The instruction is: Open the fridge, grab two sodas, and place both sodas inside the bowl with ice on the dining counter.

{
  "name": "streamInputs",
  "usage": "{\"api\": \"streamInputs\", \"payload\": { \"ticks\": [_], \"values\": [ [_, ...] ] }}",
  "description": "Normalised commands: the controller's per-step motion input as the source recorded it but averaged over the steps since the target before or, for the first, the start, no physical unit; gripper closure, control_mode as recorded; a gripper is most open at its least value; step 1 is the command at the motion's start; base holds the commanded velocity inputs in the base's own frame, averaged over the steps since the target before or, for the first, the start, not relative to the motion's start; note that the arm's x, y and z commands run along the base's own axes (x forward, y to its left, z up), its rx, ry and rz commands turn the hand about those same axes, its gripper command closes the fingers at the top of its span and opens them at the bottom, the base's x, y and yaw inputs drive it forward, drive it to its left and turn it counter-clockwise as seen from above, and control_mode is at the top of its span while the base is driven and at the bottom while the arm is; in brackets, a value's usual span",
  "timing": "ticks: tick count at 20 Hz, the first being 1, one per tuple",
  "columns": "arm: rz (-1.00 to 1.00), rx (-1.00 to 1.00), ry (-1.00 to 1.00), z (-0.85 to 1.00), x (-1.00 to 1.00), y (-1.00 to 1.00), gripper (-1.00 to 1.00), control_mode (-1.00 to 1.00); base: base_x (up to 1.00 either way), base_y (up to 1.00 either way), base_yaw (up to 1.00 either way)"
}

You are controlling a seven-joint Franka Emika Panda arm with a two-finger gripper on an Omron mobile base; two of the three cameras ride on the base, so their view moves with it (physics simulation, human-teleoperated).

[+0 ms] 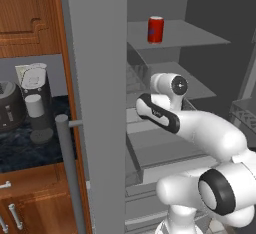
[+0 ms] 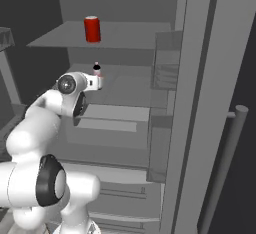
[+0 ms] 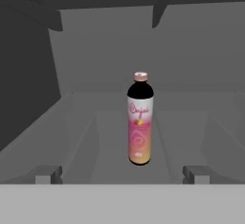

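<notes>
The fridge point(image 1: 95, 78) stands open, its grey door swung out to the left in the left base view. A red soda can point(image 1: 155, 29) with a silver top stands on the upper shelf point(image 2: 120, 35). One shelf lower stands a slim pink soda bottle point(image 3: 140, 122) with a dark neck and a pale cap, upright and untouched. My gripper point(image 3: 122, 175) is open inside the fridge and points straight at the bottle, which is centred between the fingertips point(image 3: 48, 174) but still some way ahead. In the right base view only the bottle's top point(image 2: 96, 68) peeks over my wrist. The bowl and the dining counter are out of view.
The right fridge door point(image 2: 195, 103) with its clear bins point(image 2: 165, 68) stands open close to my arm. A long bar handle point(image 1: 70, 168) juts from the left door. Beyond it, a toaster point(image 1: 10, 105) and a coffee machine point(image 1: 35, 98) sit on a dark counter under wood cabinets.
</notes>
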Motion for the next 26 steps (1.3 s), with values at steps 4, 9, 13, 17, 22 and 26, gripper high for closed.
{"api": "streamInputs", "payload": {
  "ticks": [4,9,13,17,22,26],
  "values": [
    [0.00,0.00,0.00,0.11,0.38,-0.01,-1.00,-1.00,0.00,0.00,0.00],
    [0.00,0.00,0.00,0.00,0.34,0.00,-1.00,-1.00,0.00,0.00,0.00],
    [0.00,-0.01,0.00,0.00,0.28,-0.04,-1.00,-1.00,0.00,0.00,0.00],
    [0.00,0.00,0.00,-0.01,0.26,-0.03,-1.00,-1.00,0.00,0.00,0.00],
    [0.00,0.00,0.00,-0.03,0.20,-0.02,-1.00,-1.00,0.00,0.00,0.00],
    [0.00,0.00,0.00,-0.03,0.21,0.00,-1.00,-1.00,0.00,0.00,0.00]
  ]
}}
